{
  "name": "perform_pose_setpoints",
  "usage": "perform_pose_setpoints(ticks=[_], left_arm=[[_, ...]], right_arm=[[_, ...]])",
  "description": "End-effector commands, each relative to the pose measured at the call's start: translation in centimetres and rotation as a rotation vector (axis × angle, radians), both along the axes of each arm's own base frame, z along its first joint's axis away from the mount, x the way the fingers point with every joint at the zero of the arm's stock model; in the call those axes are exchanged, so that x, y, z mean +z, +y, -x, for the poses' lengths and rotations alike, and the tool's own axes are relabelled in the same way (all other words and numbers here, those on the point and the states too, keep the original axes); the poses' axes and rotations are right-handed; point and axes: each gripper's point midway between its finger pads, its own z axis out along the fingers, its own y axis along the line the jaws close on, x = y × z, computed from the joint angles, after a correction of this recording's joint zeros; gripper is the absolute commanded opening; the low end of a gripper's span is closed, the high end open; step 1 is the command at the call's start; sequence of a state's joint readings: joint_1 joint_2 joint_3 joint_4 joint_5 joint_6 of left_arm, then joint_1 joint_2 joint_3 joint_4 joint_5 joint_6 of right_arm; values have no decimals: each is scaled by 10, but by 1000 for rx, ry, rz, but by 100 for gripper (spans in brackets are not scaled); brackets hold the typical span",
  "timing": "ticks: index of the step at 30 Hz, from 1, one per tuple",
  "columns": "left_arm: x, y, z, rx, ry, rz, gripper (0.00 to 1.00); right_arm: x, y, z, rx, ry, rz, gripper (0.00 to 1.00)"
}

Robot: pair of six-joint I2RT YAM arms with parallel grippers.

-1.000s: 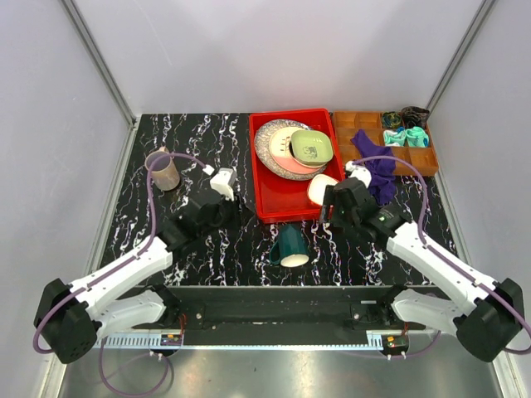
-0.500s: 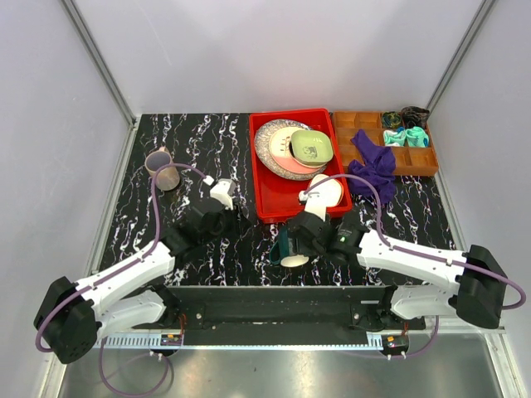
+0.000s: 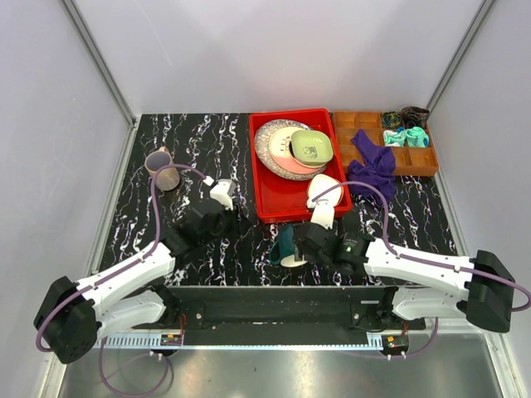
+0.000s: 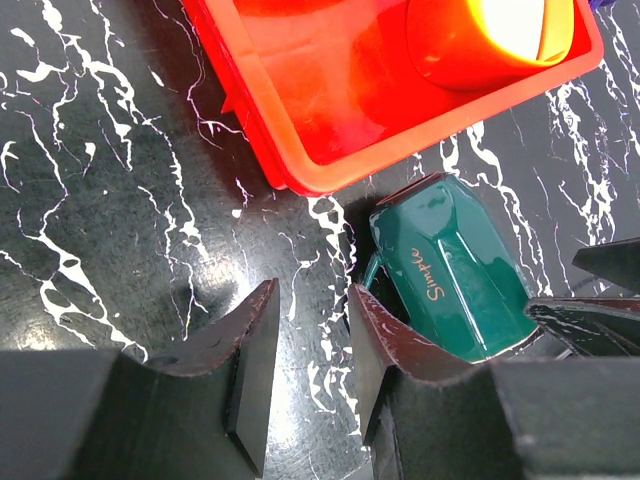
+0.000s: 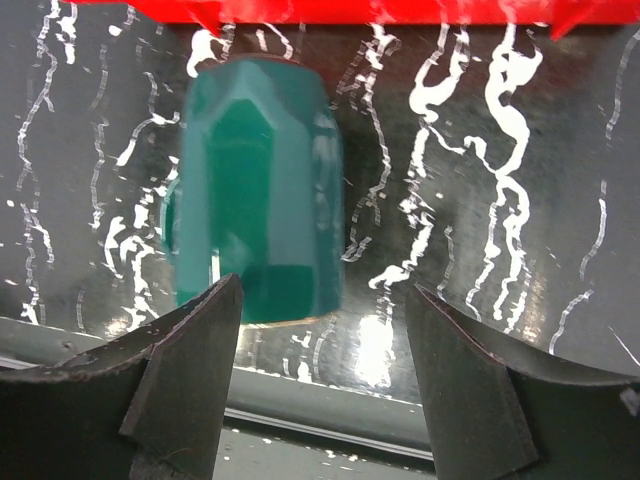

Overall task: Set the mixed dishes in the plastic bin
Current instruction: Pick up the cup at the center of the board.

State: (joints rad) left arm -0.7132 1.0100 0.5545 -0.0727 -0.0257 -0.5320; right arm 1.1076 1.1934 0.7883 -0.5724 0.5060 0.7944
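Nearest us, our right end effector [image 5: 325,290] hangs with its fingers wide apart, the dark green mug [image 5: 265,200] just ahead between them and not gripped, while the left end effector [image 4: 312,295] hovers nearby, fingers partly apart on nothing. That mug lies on its side on the table [image 3: 199,141] just short of the red plastic bin [image 3: 254,166], and the mauve cup [image 3: 163,170] sits well off to the left, so we judge two dishes are left. Farther back, the bin already holds the orange-white bowl [image 3: 323,191], the stacked plates [image 3: 274,145] and the light green bowl [image 3: 312,147]

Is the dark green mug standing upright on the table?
No, the dark green mug lies on its side, just outside the red bin.
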Motion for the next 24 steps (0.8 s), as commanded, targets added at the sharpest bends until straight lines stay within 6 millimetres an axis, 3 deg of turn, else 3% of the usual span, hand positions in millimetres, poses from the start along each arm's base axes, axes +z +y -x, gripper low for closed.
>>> perform_pose_setpoints(ticks=[1,6,24], left_arm=[[9,-10,-4,-17,-28,49,36],[7,-12,-5,-19,-23,43,36],[0,-22,-3,-50,-5,57,35]], right_arm=[[4,-17,-1,-64,-60,-18,75],[-1,-25,5,-74,-50,-41,75],[-16,-16,35,-31,25,-57,75]])
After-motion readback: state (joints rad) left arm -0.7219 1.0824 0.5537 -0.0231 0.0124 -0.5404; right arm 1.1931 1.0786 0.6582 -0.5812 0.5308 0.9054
